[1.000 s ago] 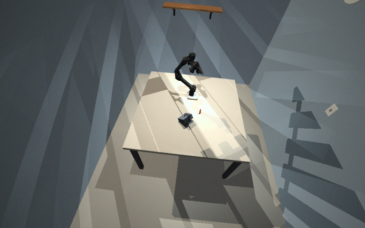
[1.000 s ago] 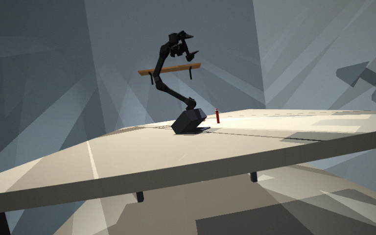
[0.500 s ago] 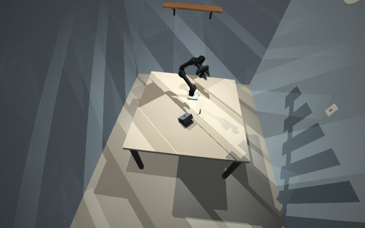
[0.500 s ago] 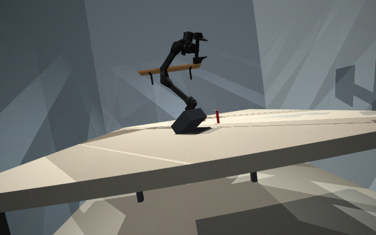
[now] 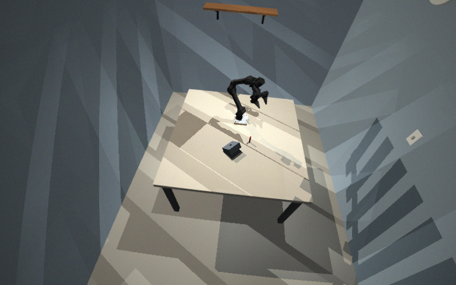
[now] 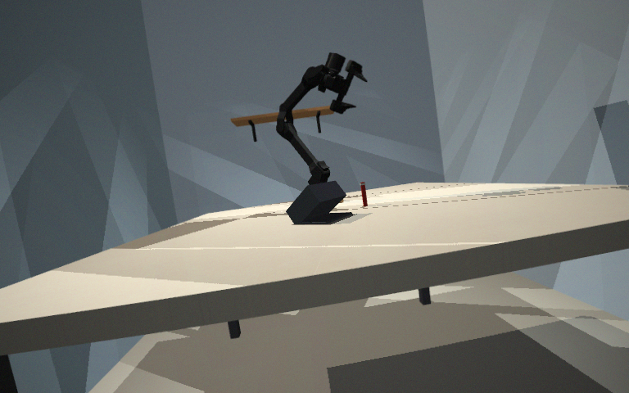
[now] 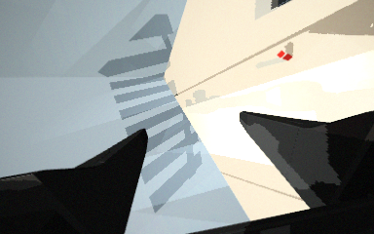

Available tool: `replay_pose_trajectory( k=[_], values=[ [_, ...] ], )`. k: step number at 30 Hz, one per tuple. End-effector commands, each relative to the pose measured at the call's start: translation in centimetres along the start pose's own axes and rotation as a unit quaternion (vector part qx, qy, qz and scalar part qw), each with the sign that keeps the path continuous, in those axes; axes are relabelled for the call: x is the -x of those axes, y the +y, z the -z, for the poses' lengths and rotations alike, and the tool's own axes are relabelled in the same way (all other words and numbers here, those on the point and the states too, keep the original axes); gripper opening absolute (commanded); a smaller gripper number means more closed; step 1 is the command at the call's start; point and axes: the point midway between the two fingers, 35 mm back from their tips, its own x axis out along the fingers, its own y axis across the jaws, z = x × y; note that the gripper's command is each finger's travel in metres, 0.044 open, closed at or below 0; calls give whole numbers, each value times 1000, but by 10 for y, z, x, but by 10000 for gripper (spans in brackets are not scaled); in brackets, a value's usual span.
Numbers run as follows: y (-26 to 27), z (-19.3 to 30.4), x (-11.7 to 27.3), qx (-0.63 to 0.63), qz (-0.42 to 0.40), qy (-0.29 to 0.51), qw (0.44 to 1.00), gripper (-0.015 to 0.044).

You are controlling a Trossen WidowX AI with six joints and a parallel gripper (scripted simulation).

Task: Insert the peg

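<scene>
The thin red peg [image 5: 249, 139] [image 6: 364, 194] [image 7: 287, 57] stands upright on the table [image 5: 201, 168] [image 6: 185, 268]. Its cross-section is too small to tell. The dark grey block with the sloped panel [image 5: 236, 145] [image 6: 319, 204] sits beside the peg, to its left in the top and exterior views. A small dark hole [image 5: 230, 144] shows in its sloped face in the top view; the exterior view does not show the hole. My gripper [image 5: 262, 105] [image 6: 360, 93] [image 7: 193, 122] is wide open and empty, high above the table and well away from the peg. In the wrist view the peg is up and right of the fingertips.
The arm's white base plate [image 5: 240, 122] is on the table behind the peg and block. A brown shelf [image 5: 240, 9] [image 6: 264, 117] hangs on the back wall. A pale wall plate [image 5: 418, 135] is on the right wall. Striped shadows cross the walls and table.
</scene>
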Motion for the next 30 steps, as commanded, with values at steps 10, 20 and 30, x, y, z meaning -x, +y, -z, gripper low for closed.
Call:
replay_pose_trajectory(
  k=[10,20,30],
  values=[
    [-30,0,-69,126,118,2,985,440],
    [-65,-9,-114,208,208,33,955,440],
    [-102,-22,-149,268,279,78,919,440]
  ],
)
